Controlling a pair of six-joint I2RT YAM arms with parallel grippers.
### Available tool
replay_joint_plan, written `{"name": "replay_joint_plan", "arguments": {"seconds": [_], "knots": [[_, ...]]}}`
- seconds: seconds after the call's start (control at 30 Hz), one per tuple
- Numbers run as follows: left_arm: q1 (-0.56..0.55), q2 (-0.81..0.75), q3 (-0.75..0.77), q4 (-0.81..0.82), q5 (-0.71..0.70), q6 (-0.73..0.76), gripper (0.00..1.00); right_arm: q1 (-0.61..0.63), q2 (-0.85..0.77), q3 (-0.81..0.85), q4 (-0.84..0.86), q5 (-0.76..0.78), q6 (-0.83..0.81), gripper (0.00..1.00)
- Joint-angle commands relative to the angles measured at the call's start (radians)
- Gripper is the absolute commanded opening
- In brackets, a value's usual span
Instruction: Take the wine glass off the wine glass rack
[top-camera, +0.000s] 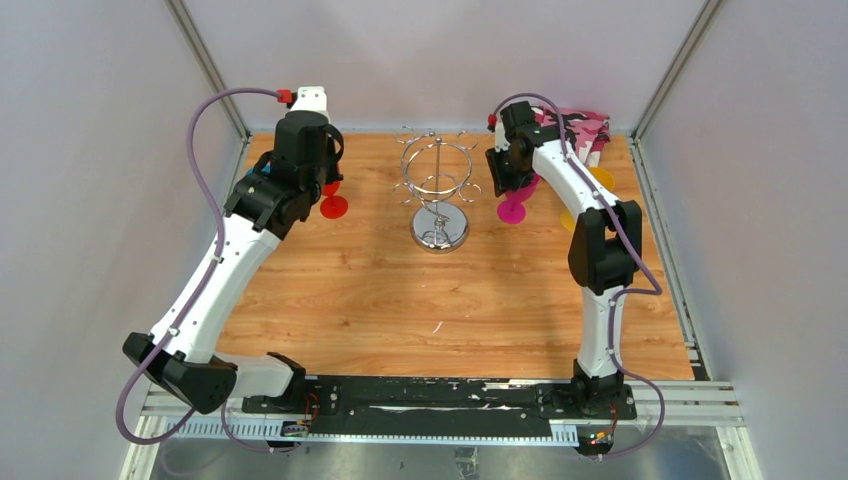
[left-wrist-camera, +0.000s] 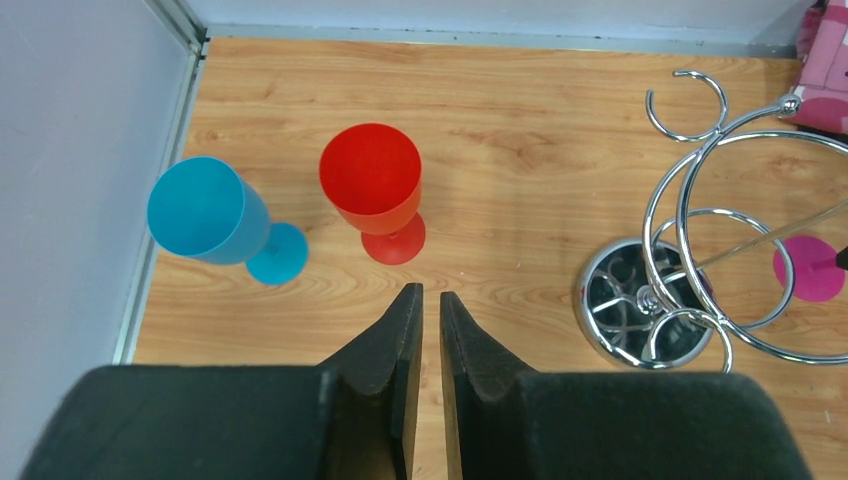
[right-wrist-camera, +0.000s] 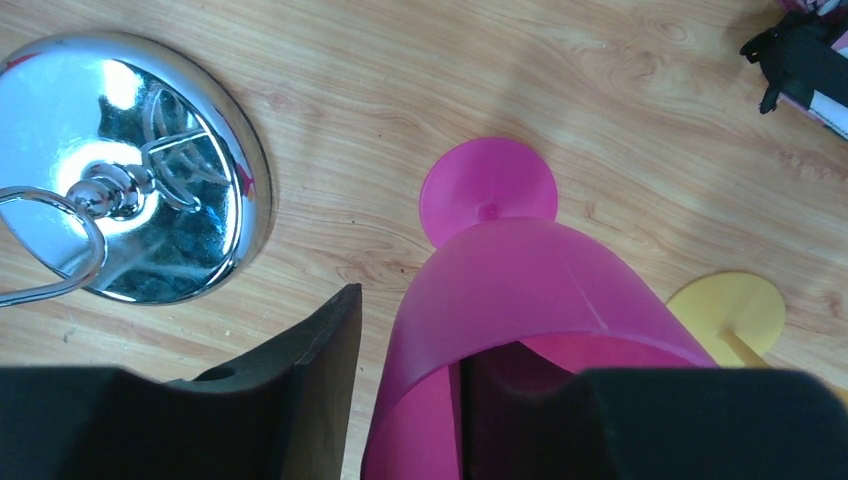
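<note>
The chrome wine glass rack stands at the table's back middle; no glass hangs on its hooks. Its mirror base shows in the right wrist view and in the left wrist view. A magenta wine glass stands upright on the wood just right of the rack, and its foot shows from above. My right gripper straddles its rim. One finger is inside the bowl. The other finger is outside, with a gap to the wall. My left gripper is shut and empty, well above a red glass.
A blue glass stands left of the red one by the left wall. A yellow glass foot lies right of the magenta glass. A pink patterned cloth sits in the back right corner. Metal rails edge the table.
</note>
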Motion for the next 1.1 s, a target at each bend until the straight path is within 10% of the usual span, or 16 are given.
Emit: {"name": "replay_joint_plan", "arguments": {"seconds": [0.0,0.77,1.07], "knots": [[-0.005,0.009,0.011,0.022,0.000,0.006,0.18,-0.004,-0.050,-0.021,-0.016,-0.013,0.004,0.44],[-0.005,0.018,0.004,0.023,0.003,0.009,0.39,0.031,-0.265,0.009,-0.038,0.038,0.001,0.60],[-0.005,0.018,0.005,0.035,0.018,0.031,0.58,0.065,-0.443,-0.063,0.030,0.150,0.004,0.96]]}}
